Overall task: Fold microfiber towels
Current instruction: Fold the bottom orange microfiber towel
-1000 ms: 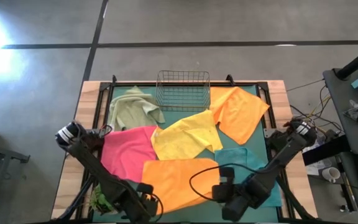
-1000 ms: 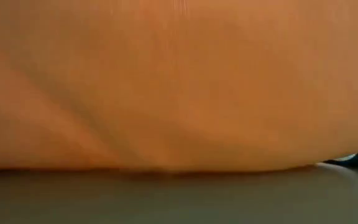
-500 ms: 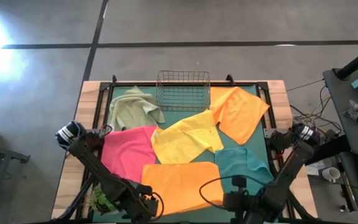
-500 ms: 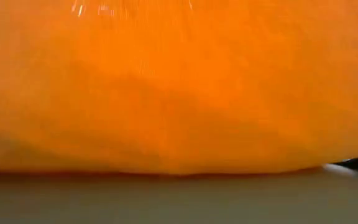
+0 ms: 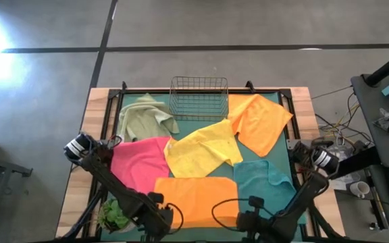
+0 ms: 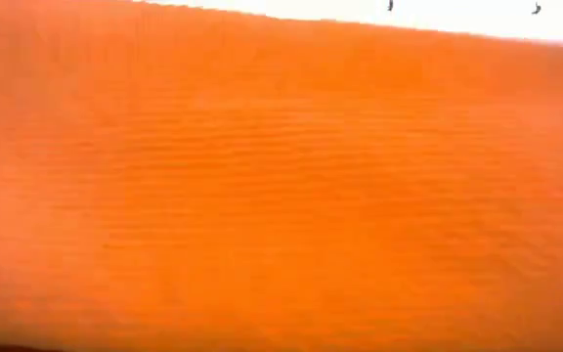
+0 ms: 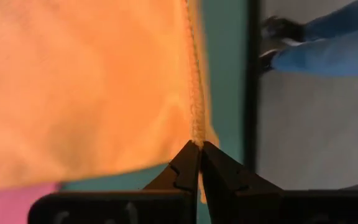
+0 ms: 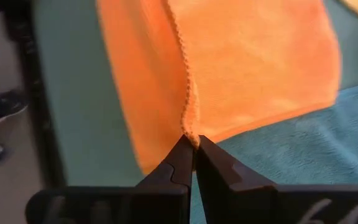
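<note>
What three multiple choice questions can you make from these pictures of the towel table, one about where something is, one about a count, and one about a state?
1. Where does the wire basket stand?
A. At the table's far edge, middle
B. On the pink towel
C. Beside the left hand

2. How many orange towels show in the high view?
A. One
B. Two
C. Four

3. What is the state of the left hand and the right hand?
A. Both wide open above the cloth
B. Both shut on the near orange towel's hem
C. One holds the basket

Answers:
1. A: the basket sits by the far edge, between the sage green towel and the far orange towel.
2. B: that far one, plus the near orange towel.
3. B: each wrist view shows the fingers pinched on the orange hem.
</note>
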`<state>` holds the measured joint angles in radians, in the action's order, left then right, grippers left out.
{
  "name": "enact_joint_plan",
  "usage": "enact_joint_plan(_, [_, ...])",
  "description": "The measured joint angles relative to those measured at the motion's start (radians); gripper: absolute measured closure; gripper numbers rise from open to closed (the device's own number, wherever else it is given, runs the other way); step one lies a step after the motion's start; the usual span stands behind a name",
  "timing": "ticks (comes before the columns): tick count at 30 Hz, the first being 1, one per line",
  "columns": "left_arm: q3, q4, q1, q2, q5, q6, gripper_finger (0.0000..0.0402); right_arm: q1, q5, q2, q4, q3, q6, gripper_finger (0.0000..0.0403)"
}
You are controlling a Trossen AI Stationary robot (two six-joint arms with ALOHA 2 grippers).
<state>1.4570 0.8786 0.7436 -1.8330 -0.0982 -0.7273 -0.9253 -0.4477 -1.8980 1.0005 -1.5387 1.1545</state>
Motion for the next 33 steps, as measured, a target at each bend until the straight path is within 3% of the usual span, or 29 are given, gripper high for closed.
enact_joint_plan(14, [0.0,0.194,-0.144,0.002,0.029,0.101,0.0401,0.14,0.0,0.008,0.191,0.01,0.028,0.0394])
enact_joint_plan(20, [0.0,0.291,-0.221,0.002,0.095,0.117,0.0401,0.184,0.0,0.008,0.251,0.02,0.051,0.0394])
enact_joint_plan(28, [-0.004,0.291,-0.297,0.002,0.111,0.193,0.0401,0.244,0.002,0.008,0.245,0.083,0.101,0.0394])
enact_joint_plan(33, [-0.004,0.291,-0.313,0.001,0.184,0.195,0.0401,0.262,0.003,0.008,0.236,0.093,0.079,0.0394])
